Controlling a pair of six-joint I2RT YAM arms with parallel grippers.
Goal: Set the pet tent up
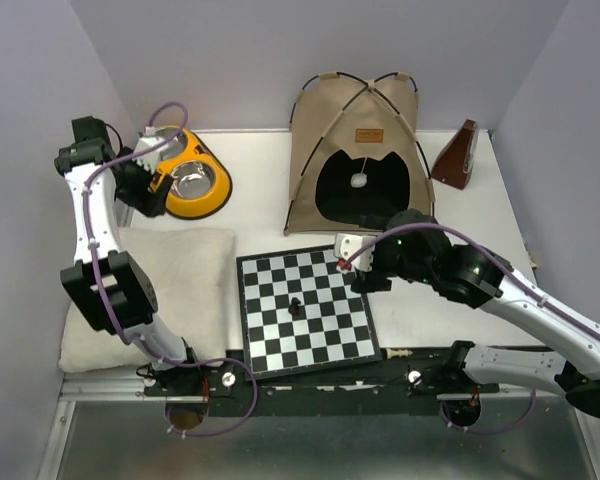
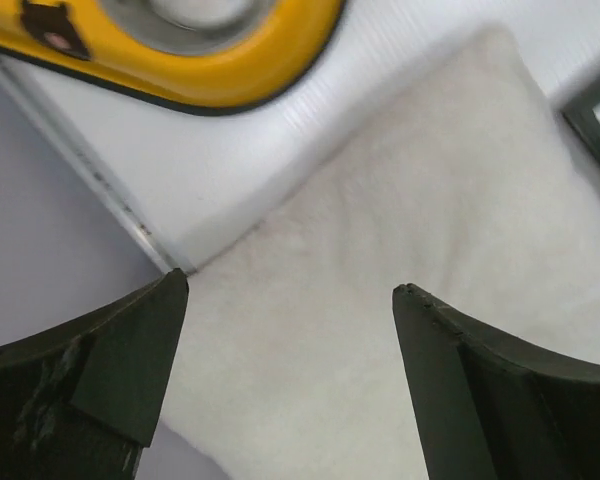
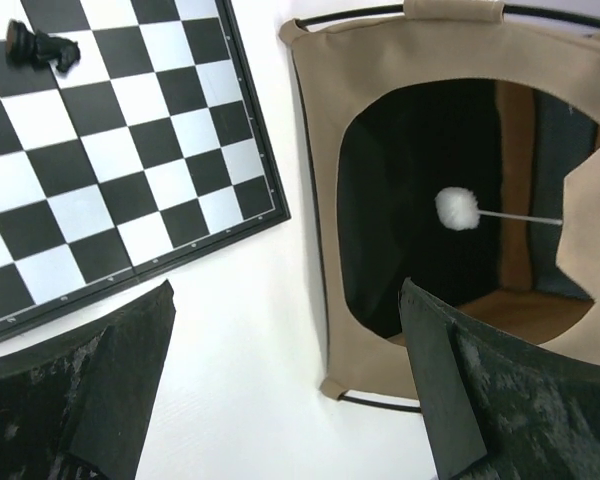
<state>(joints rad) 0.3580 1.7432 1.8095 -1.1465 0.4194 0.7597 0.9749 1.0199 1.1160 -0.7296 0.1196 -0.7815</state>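
The pet tent [image 1: 358,150] stands upright at the back middle of the table. It is tan with a black inside, two black poles crossing over its top and a small brown label. A white pom-pom [image 1: 357,181] hangs in its opening. My right gripper [image 1: 358,258] hovers just in front of the tent's front edge, over the chessboard's far corner. In the right wrist view the tent [image 3: 315,200] and pom-pom [image 3: 457,208] lie ahead of this gripper [image 3: 285,290], which is open and empty. My left gripper [image 1: 152,200] [image 2: 290,290] is open and empty above the cushion's far corner.
A fluffy white cushion [image 1: 170,290] [image 2: 400,230] lies at the left front. A yellow pet bowl [image 1: 195,180] [image 2: 210,50] sits behind it. The chessboard [image 1: 325,330] [image 3: 110,150] carries one black piece [image 1: 294,306] [image 3: 40,45]. A brown metronome [image 1: 458,155] stands at the back right.
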